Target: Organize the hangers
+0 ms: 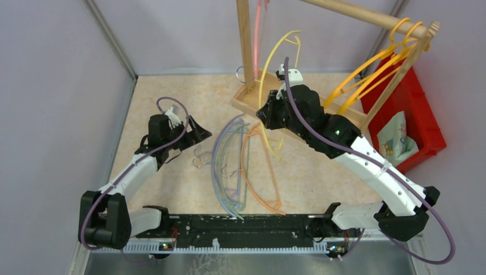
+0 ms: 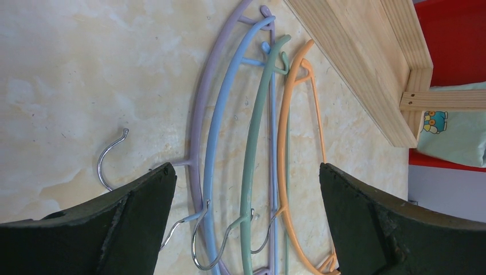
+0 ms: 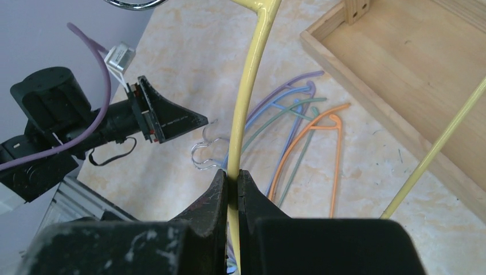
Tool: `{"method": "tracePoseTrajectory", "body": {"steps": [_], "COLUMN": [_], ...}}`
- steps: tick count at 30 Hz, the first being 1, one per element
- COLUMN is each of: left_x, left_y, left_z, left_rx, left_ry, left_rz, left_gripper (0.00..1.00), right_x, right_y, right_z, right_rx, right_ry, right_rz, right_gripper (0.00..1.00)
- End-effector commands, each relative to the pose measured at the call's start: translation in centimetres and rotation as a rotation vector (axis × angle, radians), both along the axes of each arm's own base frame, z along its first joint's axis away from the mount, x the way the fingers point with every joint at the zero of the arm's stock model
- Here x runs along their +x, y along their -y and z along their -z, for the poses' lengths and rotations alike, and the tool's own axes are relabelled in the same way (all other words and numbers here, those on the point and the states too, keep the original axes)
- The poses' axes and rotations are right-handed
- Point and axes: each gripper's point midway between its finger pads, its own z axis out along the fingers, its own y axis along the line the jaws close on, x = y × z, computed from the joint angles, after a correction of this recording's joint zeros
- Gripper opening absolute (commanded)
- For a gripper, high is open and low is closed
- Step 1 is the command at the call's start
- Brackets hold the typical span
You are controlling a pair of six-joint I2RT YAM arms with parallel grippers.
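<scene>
Right gripper (image 3: 231,175) clenched on yellow hanger (image 3: 240,109) — left gripper (image 2: 246,169) spread wide, near four loose hangers (image 2: 280,149).

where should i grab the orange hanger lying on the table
Mid-span on its curved arm, from straight above. The orange hanger lies flat on the table, outermost in the row, with bare surface beside it. Its hook end crowds the green hanger.

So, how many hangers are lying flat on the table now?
4, side by side between the arms: purple hanger, blue hanger, green hanger, then orange hanger nearest the wooden rack. The held yellow hanger is not counted. The right arm may hide more.
</scene>
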Motion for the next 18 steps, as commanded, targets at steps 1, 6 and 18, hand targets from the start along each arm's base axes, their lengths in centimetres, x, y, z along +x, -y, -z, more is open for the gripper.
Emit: {"method": "tracePoseTrajectory", "body": {"steps": [1, 6, 18], "left_x": [0.3, 0.1, 0.1], "left_y": [-0.3, -0.4, -0.4], "left_z": [-0.9, -0.9, -0.9], "left_rx": [0.006, 0.006, 0.008], "left_ry": [0.053, 0.053, 0.051], "left_rz": [-0.003, -0.008, -0.008], "left_gripper": [1.0, 1.0, 1.0], "right_x": [0.0, -0.5, 0.9], "right_y": [-1.6, -2.1, 0.9], "right_z": [-1.6, 0.0, -4.2], "right_rx": [0.07, 0.061, 0.145], "right_ry": [0.03, -0.008, 0.129], "right_rz": [-0.062, -0.09, 0.072], "right_gripper": [0.0, 0.0, 0.0]}}
